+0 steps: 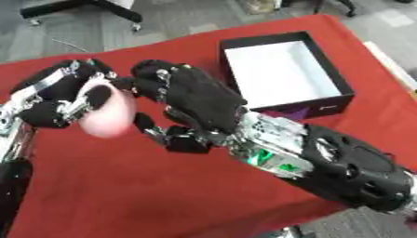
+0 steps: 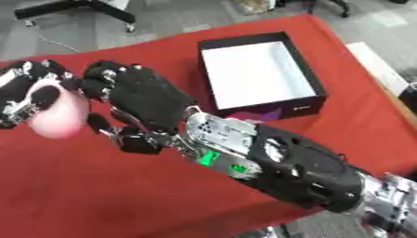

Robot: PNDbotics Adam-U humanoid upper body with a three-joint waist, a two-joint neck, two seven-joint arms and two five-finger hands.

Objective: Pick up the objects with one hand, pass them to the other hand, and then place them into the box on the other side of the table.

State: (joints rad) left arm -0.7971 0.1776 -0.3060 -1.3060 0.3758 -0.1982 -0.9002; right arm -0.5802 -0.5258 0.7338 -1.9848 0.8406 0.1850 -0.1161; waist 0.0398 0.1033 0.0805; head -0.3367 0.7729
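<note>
Handover step here: a pink rounded object (image 1: 110,116), maybe a soft ball, is gripped by the left hand (image 1: 61,95), curled around it. The right hand (image 1: 191,100) is held open right beside it. Next, the object needs taking over, then dropping into the black box (image 1: 326,104) beyond the right hand.

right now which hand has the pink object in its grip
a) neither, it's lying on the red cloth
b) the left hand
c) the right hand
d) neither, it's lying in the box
b: the left hand has its fingers curled round the pink object, held above the red tablecloth; the right hand is beside it with fingers reaching toward it, and the box shows its white inside.
</note>
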